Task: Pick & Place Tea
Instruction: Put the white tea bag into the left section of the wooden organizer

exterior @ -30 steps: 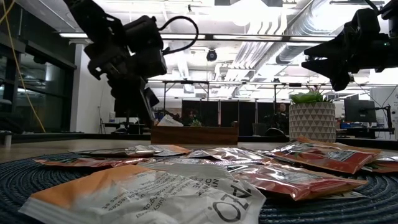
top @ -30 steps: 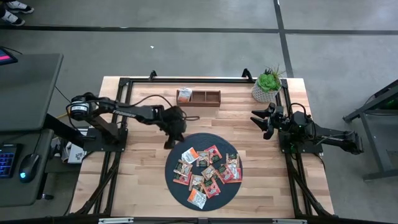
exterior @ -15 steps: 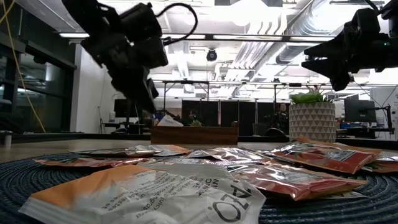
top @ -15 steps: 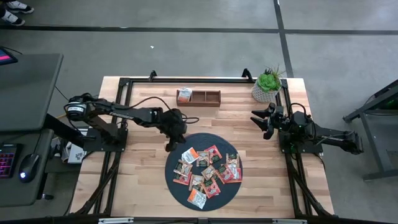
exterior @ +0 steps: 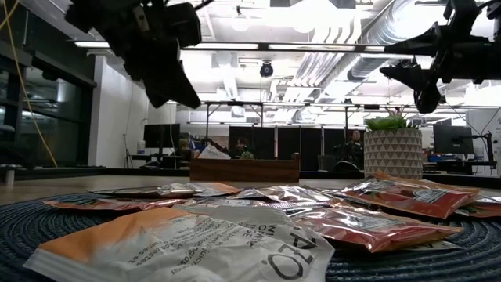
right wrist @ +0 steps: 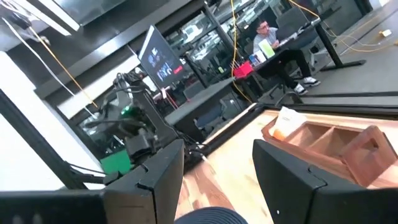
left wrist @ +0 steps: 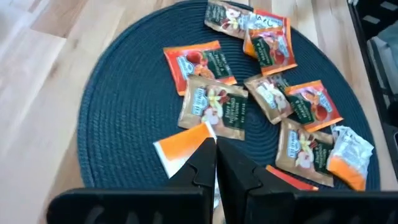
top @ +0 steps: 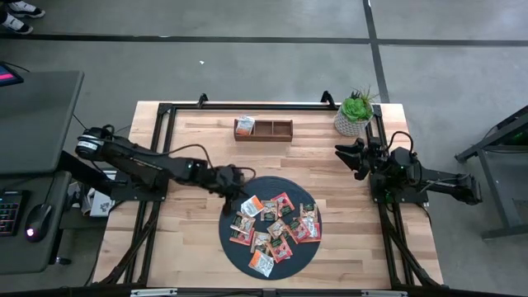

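Dark mat edge now lies under my left gripper, jaws shut and empty, moving up and toward the tea for another pick.

Wooden surface with mat, tray and plant

A dark round mat lies near centre; a wooden compartment tray sits at the far edge, a potted plant far right.
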### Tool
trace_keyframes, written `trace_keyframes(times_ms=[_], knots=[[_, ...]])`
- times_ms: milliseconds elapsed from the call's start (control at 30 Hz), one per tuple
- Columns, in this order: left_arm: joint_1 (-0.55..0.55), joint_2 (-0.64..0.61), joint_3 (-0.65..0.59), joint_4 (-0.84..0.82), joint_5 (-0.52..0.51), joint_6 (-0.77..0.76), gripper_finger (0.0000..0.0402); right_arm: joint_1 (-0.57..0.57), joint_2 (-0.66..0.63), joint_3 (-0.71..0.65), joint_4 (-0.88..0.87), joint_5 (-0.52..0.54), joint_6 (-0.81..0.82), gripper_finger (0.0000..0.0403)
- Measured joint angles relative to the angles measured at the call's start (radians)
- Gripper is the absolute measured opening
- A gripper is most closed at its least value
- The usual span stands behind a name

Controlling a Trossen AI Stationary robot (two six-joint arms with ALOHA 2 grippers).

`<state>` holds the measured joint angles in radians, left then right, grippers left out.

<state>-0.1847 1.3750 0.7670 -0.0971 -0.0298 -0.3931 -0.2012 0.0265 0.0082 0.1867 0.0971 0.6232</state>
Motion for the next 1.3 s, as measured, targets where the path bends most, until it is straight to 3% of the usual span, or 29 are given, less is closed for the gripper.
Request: trace_keyframes(times_ms=[333,533,700,833,1033,1300], knots=[[-0.132,0.0,0.0,0.016,-0.078,0.006,0.0012,0.0,0.002,0.005,0.009,-0.04,0.005,0.0188],[-0.182,0.0,0.0,-0.016,-0.135,0.042,0.0012,0.029,0.095,0.146,-0.073,-0.043,-0.11,0.0188],[-0.191,0.0,0.0,-0.079,-0.183,0.022,0.0012,0.071,0.319,0.341,-0.223,-0.041,-0.178,0.0188],[-0.189,0.0,0.0,-0.167,-0.215,-0.027,0.0012,0.112,0.578,0.485,-0.3,-0.086,-0.198,0.0188],[-0.189,0.0,0.0,-0.288,-0.258,-0.156,0.0012,0.148,0.966,0.639,-0.279,-0.242,-0.29,0.0188],[-0.189,0.0,0.0,-0.305,-0.248,-0.252,0.0012,0.165,1.401,0.847,-0.266,-0.328,-0.403,0.0188]])
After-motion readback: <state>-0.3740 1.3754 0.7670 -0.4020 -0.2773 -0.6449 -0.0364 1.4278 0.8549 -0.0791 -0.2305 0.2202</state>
